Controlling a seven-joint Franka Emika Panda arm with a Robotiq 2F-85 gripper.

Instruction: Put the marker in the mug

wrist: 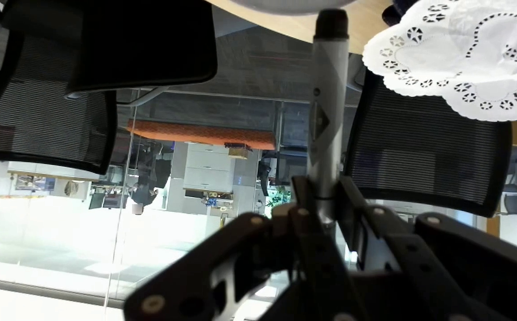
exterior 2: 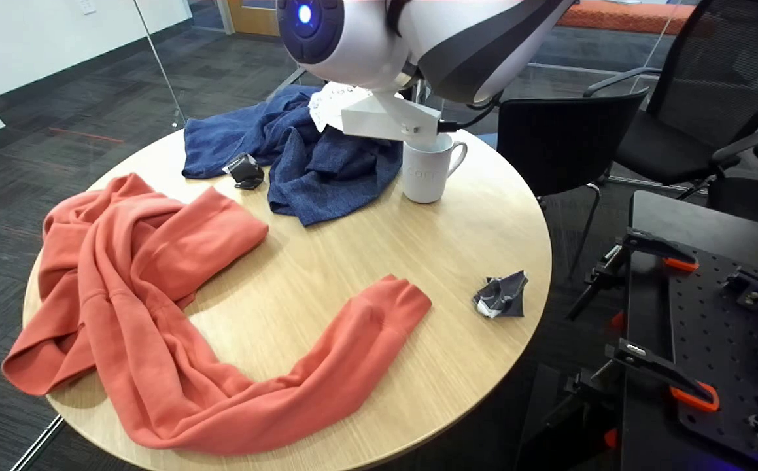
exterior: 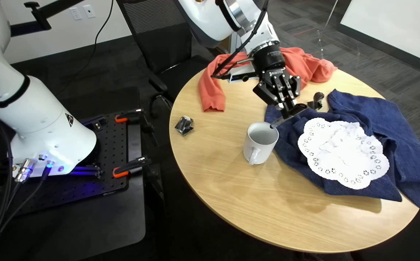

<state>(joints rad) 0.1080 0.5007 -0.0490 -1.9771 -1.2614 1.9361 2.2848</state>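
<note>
While the base (exterior: 57,134) stood at the far left in an exterior view, on a black bench (exterior: 130,217) that bore two orange-tipped clamps (exterior: 133,166), the round wooden counter (exterior: 217,163) took up the middle and right. Near its left edge lay a crumpled, shiny dark wrapper (exterior: 184,125). Next came the red sweater (exterior: 213,88), spread along the far side beyond the arm (exterior: 210,18), one sleeve reaching forward. The mug (exterior: 260,146) followed, upright on the counter, handle facing the near side, just beside the blue cloth (exterior: 376,112); in an exterior view a white box (exterior 2: 388,119) on the arm covered part of its rim. At the mug's right side the marker (exterior: 279,121) slanted in the air, its lower end showing against the rim; whether it touched the rim or hung over the mouth could not be made out. The hand (exterior: 288,107) pinched the marker: in the wrist view two fingers (wrist: 302,194) pressed on it near one end, while its black end pointed away, toward a pale curve of the mug. Just right of the hand a small black thing (exterior: 317,100) sat near the cloth, too unclear to name. Farthest right, the cloth lay rumpled, hanging past the counter's edge, with the round white doily (exterior: 344,152) spread on top
</note>
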